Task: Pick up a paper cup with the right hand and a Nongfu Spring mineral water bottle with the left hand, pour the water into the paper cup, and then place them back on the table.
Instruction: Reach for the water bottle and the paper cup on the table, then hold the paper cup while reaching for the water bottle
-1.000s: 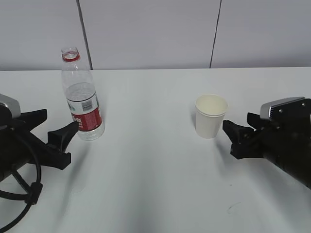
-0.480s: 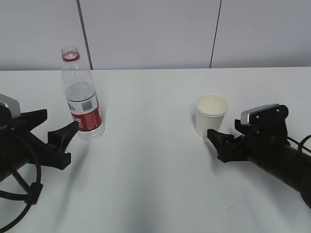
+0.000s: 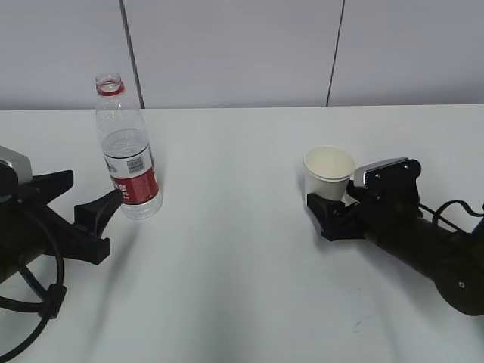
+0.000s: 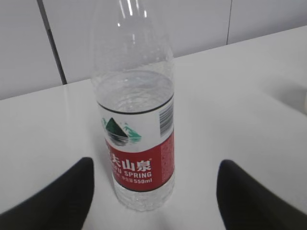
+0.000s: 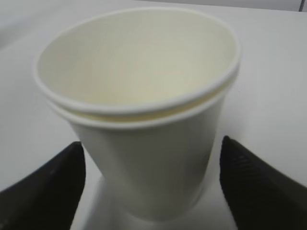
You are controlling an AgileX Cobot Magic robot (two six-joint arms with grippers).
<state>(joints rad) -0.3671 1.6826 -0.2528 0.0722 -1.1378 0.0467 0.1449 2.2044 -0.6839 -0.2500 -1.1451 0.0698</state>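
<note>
Right pincer point(image 3: 333, 207) is spread wide, its two black fingers point(image 5: 45, 179) flanking the base of the paper cup point(image 3: 328, 175) with a gap on either side, so nothing is gripped. In the right wrist view two rolled rims show, one nested above the other. The cup stands upright on the white surface point(image 3: 234, 249).

Left pincer point(image 3: 85, 209) is likewise spread, with the Nongfu Spring mineral water bottle point(image 3: 126, 151) standing upright just ahead of its fingertips point(image 4: 57, 196), untouched and partly filled.
</note>
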